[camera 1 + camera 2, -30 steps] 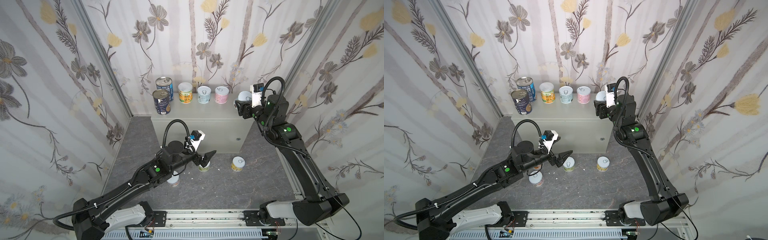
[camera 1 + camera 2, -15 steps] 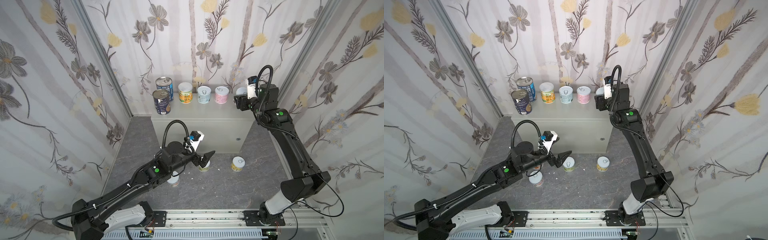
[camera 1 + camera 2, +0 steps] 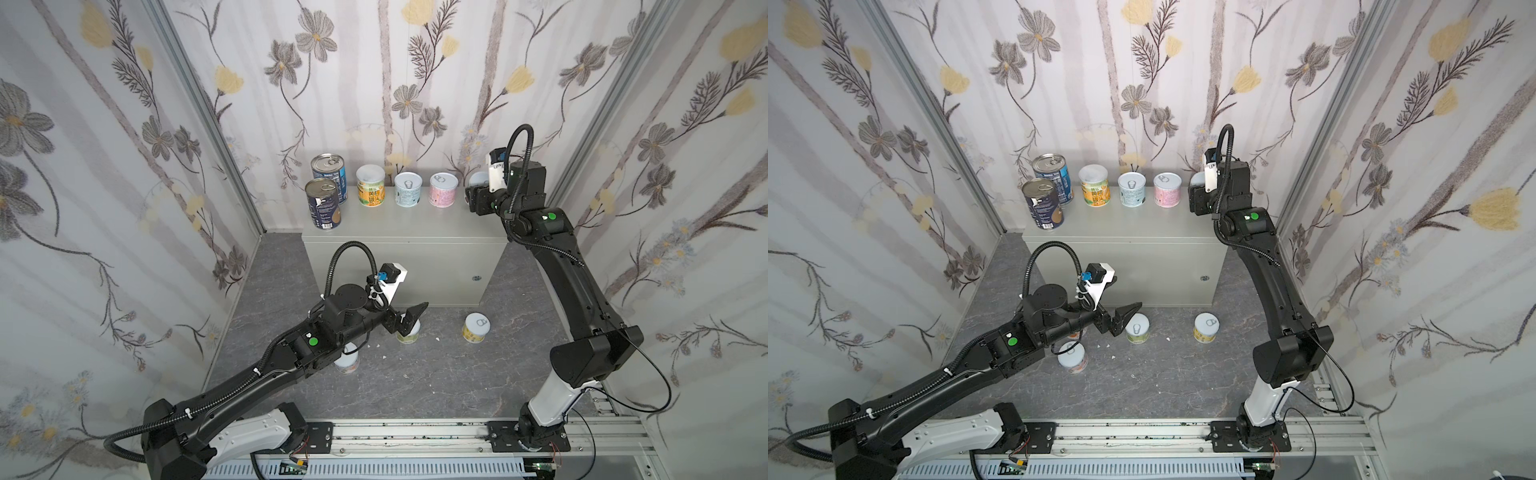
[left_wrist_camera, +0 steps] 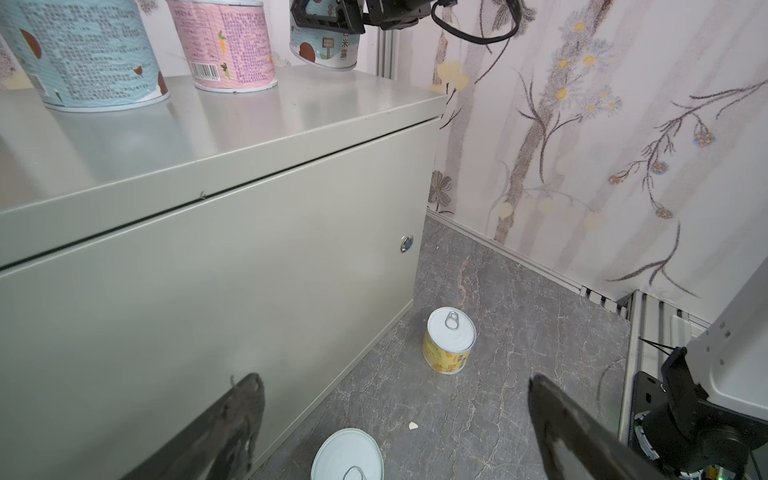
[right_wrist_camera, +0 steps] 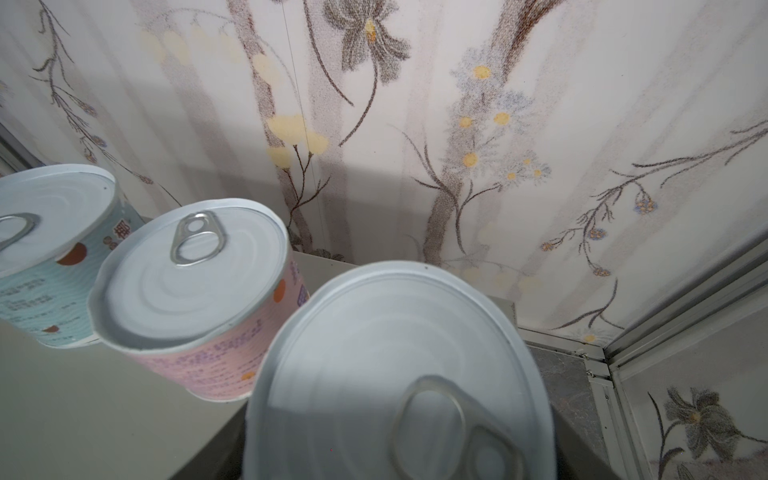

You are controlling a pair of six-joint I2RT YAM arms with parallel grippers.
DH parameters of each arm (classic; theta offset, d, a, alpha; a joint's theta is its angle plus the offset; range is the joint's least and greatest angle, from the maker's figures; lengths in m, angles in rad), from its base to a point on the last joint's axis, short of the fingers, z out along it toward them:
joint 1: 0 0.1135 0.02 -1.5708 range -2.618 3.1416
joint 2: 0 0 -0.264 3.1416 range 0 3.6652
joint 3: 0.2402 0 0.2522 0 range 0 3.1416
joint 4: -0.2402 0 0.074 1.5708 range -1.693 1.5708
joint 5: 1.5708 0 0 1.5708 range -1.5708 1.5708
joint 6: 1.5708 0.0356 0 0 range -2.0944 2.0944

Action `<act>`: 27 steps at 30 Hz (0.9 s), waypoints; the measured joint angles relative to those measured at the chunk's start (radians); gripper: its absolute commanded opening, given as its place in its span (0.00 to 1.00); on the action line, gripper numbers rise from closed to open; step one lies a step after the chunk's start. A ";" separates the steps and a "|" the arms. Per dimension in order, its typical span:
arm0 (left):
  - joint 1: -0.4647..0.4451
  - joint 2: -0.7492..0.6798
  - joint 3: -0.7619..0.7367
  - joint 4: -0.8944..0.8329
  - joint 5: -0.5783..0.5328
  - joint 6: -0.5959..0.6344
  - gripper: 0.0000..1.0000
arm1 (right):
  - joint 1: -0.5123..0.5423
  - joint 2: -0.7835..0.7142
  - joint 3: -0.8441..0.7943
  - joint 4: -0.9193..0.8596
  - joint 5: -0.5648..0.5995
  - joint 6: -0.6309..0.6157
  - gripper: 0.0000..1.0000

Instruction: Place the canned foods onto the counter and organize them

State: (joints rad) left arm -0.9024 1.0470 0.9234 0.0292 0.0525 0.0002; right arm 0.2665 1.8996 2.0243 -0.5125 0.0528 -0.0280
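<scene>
- Your R fingers [image 4: 328, 20] are clenched on a short can [image 5: 399, 365] w/ a white lid. They grip it up near the lid, and the can is tilted.
- That can is at the R end of the back row on the grey worktop [image 3: 415, 226], just beside the pink can [image 3: 443, 190]. Can't tell if its base touches the top.
- Further along the row you've got a pale-blue can [image 3: 408, 190] and an orange can [image 3: 370, 185]. At the L end are 2 tall dark-blue cans [image 3: 322, 205], one in front of the other.
- Your L fingers [image 3: 1126, 318] are released, spread wide, holding nothing. They're high over the floor [image 3: 415, 382] in front of the worktop.
- Well under them stands a white-lid can [image 4: 347, 455], upright, not gripped.
- A yellow can [image 3: 476, 328] stands on the floor to the R, apart from the fingers, below the worktop's lock [image 3: 477, 277].
- A half-hidden can [image 3: 347, 361] is on the floor too, partly under your L arm.
</scene>
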 measured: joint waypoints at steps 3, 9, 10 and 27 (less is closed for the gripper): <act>0.000 0.000 -0.002 0.000 -0.003 0.000 1.00 | 0.000 0.025 0.024 -0.009 0.010 0.000 0.42; 0.000 0.002 -0.006 -0.002 -0.008 0.000 1.00 | -0.002 0.086 0.089 -0.027 0.036 -0.002 0.44; 0.000 0.003 -0.006 -0.002 -0.008 0.000 1.00 | -0.002 0.094 0.096 -0.027 0.040 -0.002 0.44; 0.000 -0.006 -0.016 -0.002 -0.015 0.000 1.00 | -0.010 0.146 0.169 -0.046 0.024 0.039 0.64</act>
State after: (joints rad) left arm -0.9024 1.0405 0.9070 0.0273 0.0376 0.0006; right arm 0.2569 2.0457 2.1933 -0.5583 0.0765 0.0109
